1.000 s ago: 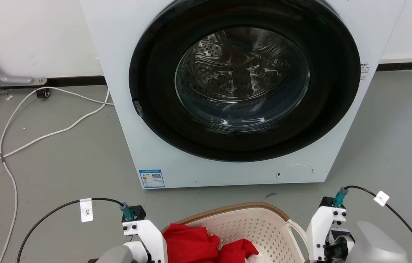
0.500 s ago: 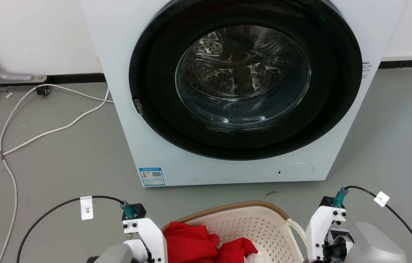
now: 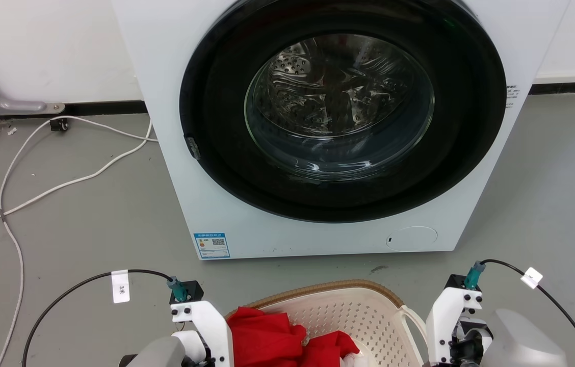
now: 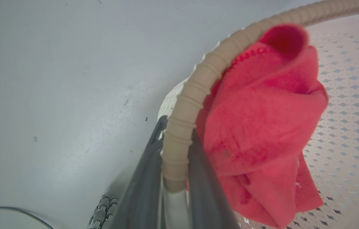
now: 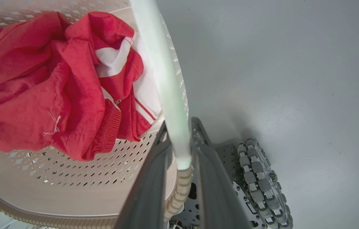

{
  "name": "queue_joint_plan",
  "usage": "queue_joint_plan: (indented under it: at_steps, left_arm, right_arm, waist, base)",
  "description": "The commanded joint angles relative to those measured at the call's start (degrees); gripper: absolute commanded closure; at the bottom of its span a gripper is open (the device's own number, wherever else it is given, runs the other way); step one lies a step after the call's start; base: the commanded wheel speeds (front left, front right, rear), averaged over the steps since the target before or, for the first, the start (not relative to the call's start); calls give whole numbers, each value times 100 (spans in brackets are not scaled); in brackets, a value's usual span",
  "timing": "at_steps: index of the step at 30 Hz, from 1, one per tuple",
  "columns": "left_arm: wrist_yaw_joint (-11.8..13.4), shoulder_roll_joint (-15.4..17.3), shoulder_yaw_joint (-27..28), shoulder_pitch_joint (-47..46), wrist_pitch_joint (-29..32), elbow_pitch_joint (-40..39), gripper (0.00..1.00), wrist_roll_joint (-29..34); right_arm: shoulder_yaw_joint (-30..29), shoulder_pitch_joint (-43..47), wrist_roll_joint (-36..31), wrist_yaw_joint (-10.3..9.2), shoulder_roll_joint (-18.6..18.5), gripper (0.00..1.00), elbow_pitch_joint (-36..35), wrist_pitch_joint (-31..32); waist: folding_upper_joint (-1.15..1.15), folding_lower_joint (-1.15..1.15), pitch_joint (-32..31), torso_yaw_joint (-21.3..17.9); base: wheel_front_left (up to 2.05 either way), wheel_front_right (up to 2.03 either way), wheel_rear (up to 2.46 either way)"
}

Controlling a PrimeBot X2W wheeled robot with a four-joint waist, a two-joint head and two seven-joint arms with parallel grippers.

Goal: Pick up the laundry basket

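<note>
The laundry basket [image 3: 348, 311], cream-white with a brown woven-look rim, sits at the bottom centre of the head view between my two wrists. It holds red clothing [image 3: 272, 339]. In the left wrist view my left gripper [image 4: 179, 127] is shut on the basket's brown rim [image 4: 198, 82], one finger on each side, beside the red cloth [image 4: 262, 111]. In the right wrist view my right gripper [image 5: 179, 125] is shut on the basket's white loop handle [image 5: 163, 79]. I cannot tell whether the basket touches the floor.
A big white washing machine [image 3: 206, 178] with a dark round door stands close behind the basket. White cables [image 3: 63, 183] lie on the grey floor at the left. My base's roller wheel [image 5: 259, 171] lies under the right gripper.
The whole head picture has shifted up a few pixels, so the camera moved. Both grippers keep the same hold on the basket.
</note>
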Motion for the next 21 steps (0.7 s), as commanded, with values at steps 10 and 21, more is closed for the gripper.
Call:
queue_joint_plan:
  at_steps: [10, 21]
  left_arm:
    - [4, -87, -43, -66, -36, -38, 100, -85]
    - [11, -98, -76, -70, -55, -38, 100, -133]
  right_arm:
    - [-69, -74, -3, 0, 123, 100, -33, -1]
    - [-106, -83, -45, 0, 120, 100, -33, -7]
  waist:
    - [0, 0, -2, -8]
    - [0, 0, -4, -5]
  base:
    - [0, 0, 0]
    - [0, 0, 0]
